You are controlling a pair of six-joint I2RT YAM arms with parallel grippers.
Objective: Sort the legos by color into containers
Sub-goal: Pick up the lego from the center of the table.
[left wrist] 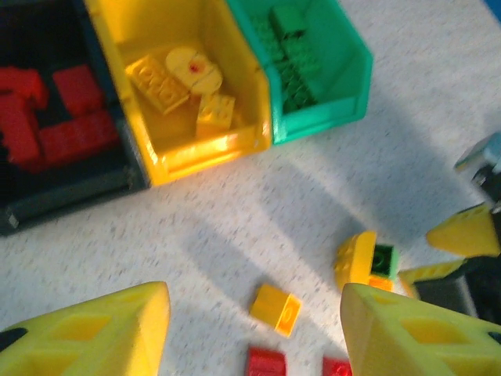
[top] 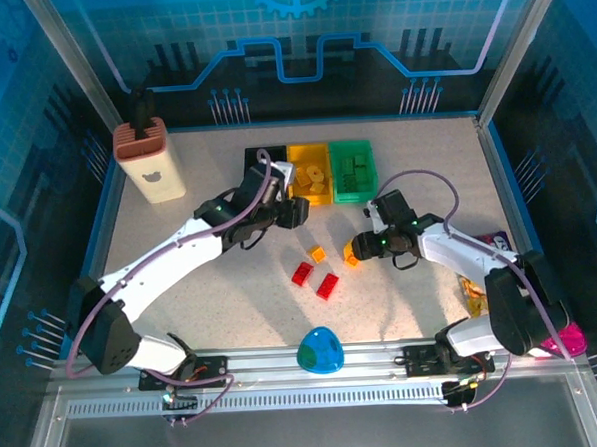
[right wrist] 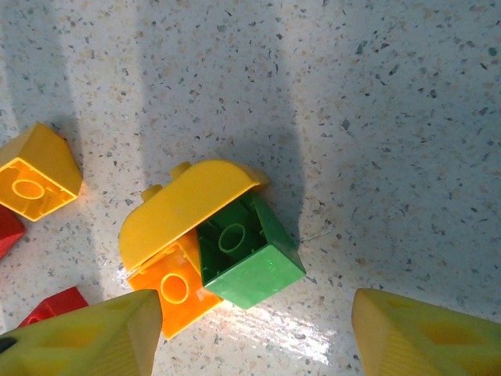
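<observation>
My right pincer (right wrist: 250, 321) hangs released over a clump of three plastic bricks (right wrist: 211, 239) on the speckled counter (right wrist: 376, 102). In the clump a yellow round-topped piece lies over an orange-yellow studded brick, and a green brick presses against both. Nothing sits between the fingers. I judge I am here because this clump mixes colours and must come apart before any of it goes to a bin (clicked together or merely leaning, I cannot tell).

My left pincer (left wrist: 254, 301) is also released and empty. It hovers between the bins and the loose pieces, with a small yellow brick (left wrist: 275, 308) under its gap and two red bricks (left wrist: 266, 364) just nearer me. Beyond stand three open rectangular plastic bins, side by side and touching. The black bin (left wrist: 70, 196) holds reds, the yellow bin (left wrist: 211, 153) yellows and the green bin (left wrist: 329, 117) greens.

The counter between the bins and the loose bricks is bare, so carrying has room. The tight spot is the clump itself, since my two pincers are near each other there. The bin walls will need clearing on each drop.
</observation>
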